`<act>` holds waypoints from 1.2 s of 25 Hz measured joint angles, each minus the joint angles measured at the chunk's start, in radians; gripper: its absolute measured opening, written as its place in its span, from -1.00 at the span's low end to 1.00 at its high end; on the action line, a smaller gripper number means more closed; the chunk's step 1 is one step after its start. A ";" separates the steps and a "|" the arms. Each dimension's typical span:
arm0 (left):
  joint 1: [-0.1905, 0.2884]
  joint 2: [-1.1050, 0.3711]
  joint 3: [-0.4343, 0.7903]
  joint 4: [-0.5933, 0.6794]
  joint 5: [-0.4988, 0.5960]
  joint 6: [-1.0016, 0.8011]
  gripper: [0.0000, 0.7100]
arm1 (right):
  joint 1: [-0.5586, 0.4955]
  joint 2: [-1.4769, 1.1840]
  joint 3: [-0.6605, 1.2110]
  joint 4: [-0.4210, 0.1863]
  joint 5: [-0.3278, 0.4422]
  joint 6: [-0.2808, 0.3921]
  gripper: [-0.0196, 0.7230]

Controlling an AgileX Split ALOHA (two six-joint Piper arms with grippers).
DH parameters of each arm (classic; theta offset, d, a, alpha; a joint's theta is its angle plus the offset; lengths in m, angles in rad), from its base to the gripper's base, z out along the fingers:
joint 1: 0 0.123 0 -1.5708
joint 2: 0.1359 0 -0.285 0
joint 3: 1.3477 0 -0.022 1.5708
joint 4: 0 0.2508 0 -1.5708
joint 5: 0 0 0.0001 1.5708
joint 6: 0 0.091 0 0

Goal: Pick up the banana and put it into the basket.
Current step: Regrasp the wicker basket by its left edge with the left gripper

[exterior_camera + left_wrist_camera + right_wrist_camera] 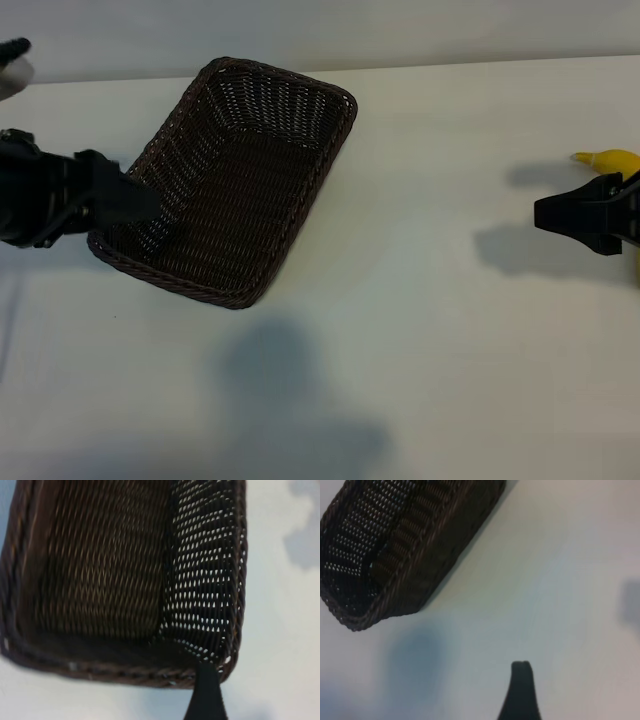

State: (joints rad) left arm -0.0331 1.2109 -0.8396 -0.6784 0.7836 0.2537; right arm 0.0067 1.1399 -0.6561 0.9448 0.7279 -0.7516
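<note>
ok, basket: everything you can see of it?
The basket is rectangular, dark brown woven wicker with rounded corners, sloping sides and a braided rim. It sits upright and empty on the white table, turned diagonally, left of centre in the exterior view. The left gripper hangs over its near-left rim; contact can't be judged.

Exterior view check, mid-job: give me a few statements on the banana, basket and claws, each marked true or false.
1. The dark brown woven wicker basket holds nothing. True.
2. The bright yellow curved banana lies inside the basket. False: it lies on the white table at the right edge, behind the right claw.
3. The right claw grips the banana. False: it holds nothing.
4. The left claw is at the basket's left rim. True.
</note>
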 joint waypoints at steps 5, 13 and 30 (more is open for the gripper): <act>0.000 0.000 0.000 0.133 -0.003 -0.378 0.62 | 0.000 0.000 0.000 0.000 0.000 0.000 0.62; 0.000 0.000 0.000 0.258 -0.038 -0.777 0.62 | 0.000 0.000 0.000 0.000 0.000 0.000 0.62; -0.004 0.147 0.013 0.267 0.013 -1.018 0.62 | 0.000 0.000 0.000 0.000 0.001 0.000 0.62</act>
State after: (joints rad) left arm -0.0370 1.3576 -0.8262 -0.4111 0.7966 -0.7641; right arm 0.0067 1.1399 -0.6561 0.9448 0.7288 -0.7516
